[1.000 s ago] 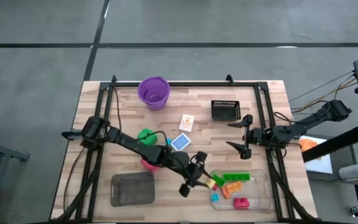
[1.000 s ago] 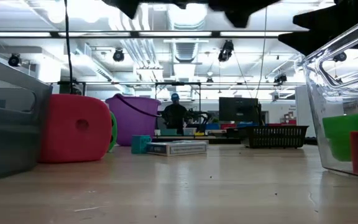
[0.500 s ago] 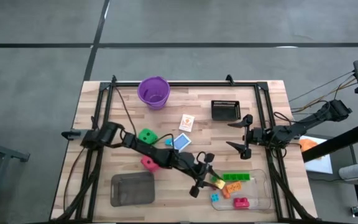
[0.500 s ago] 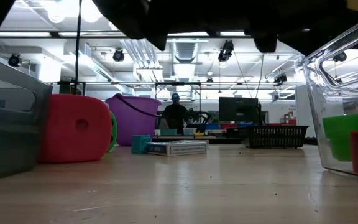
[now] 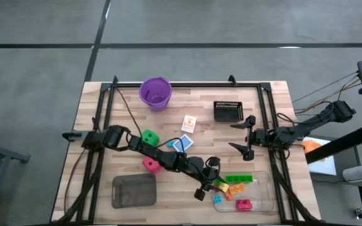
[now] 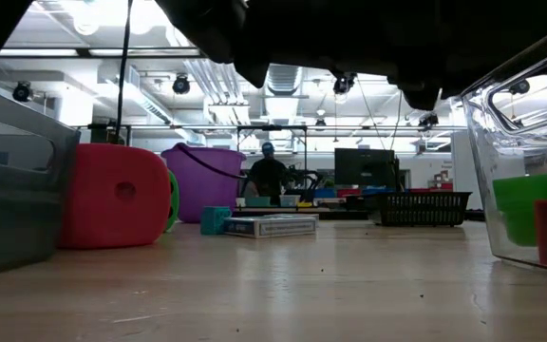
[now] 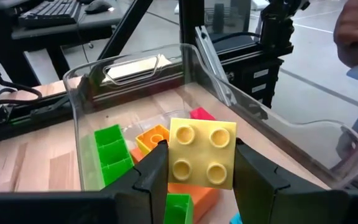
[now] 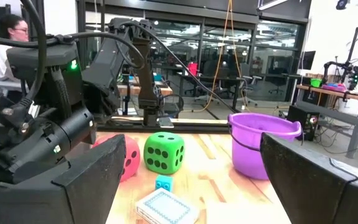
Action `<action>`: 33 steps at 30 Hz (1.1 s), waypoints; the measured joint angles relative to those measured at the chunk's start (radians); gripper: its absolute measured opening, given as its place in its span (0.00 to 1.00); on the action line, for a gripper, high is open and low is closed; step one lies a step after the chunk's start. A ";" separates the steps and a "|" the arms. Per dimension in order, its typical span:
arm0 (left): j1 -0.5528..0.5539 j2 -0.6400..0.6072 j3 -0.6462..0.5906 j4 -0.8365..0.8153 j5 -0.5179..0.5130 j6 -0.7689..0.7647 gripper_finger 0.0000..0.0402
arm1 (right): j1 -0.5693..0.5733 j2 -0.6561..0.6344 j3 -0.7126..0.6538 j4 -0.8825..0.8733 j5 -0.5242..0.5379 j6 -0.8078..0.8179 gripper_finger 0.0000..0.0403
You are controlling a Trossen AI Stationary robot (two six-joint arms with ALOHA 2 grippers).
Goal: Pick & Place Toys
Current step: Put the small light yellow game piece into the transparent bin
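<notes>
Holding a yellow brick (image 7: 202, 154) in the left claw (image 5: 207, 179) above the clear tray (image 5: 267, 199), green, orange and red bricks already inside; green die (image 5: 148, 136), red die (image 5: 149, 165), cards (image 5: 188, 123) left on worktop (image 5: 275, 107); right claw (image 5: 242, 134) wide, idle

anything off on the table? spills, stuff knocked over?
Nothing stands out. Left gripper holds a yellow brick squarely over the clear tray; the purple cup is upright, and both dice sit flat.
</notes>
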 joint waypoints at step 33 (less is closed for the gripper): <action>0.000 -0.003 -0.002 -0.029 0.000 0.006 0.43 | 0.000 0.000 0.000 0.000 0.000 0.000 0.90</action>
